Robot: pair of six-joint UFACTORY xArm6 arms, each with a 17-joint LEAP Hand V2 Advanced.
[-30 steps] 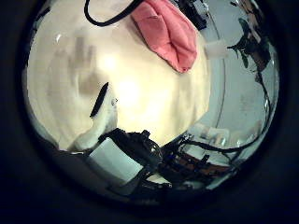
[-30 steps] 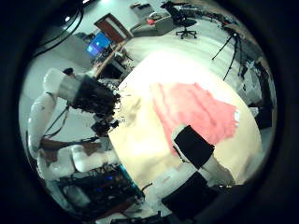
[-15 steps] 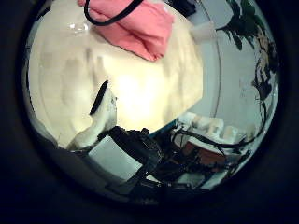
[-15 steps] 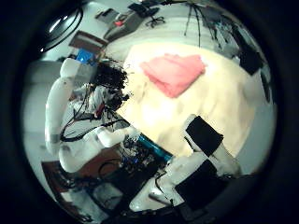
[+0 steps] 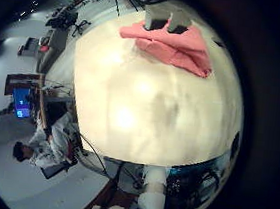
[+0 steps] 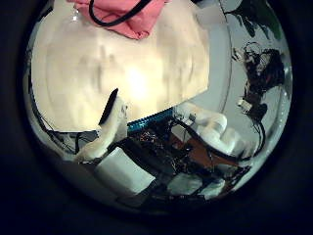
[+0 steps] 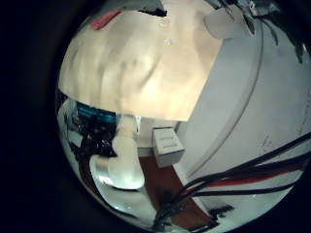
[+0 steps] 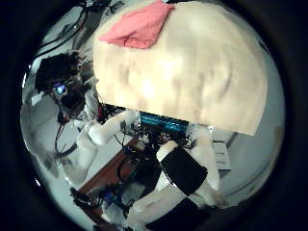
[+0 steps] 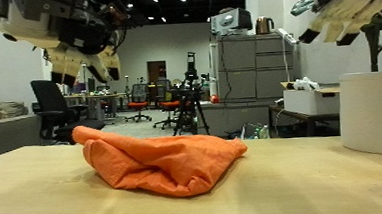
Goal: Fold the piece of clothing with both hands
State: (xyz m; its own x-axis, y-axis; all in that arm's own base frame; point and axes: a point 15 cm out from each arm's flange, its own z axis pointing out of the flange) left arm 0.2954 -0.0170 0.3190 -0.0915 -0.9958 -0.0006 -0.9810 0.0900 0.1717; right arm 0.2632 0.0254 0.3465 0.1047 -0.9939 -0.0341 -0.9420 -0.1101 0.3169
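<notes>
The orange garment point(image 9: 158, 160) lies bunched in a soft heap on the tan worktop point(image 9: 316, 184) — light, limp cloth, likely best pinched at opposite edges. The left hand point(image 9: 60, 25) and right hand point(image 9: 349, 9) hang high above it, fingers loosely spread, holding nothing.

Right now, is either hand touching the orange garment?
Apart. In the outside view the left hand and the right hand both hang high near the top edge, with open air between them and the orange garment bunched on the table.
</notes>
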